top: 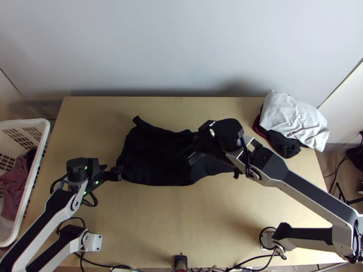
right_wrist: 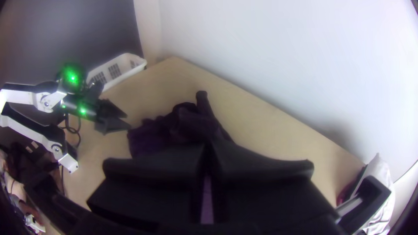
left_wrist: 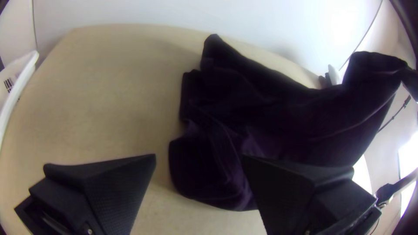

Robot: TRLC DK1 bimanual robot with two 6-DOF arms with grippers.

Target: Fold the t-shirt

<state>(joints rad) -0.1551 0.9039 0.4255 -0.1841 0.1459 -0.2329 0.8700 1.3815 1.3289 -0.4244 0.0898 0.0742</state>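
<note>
Two things flank dark t-shirt — white basket, cloth pile.

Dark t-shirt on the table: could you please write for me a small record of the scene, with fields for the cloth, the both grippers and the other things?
cloth: dark t-shirt, rumpled, partly on the table, one part raised
left gripper: open, at the shirt's left edge
right gripper: shut on the raised part
far right corner: pale cloth lying over darker cloth
left side: white basket with clothes inside
</note>
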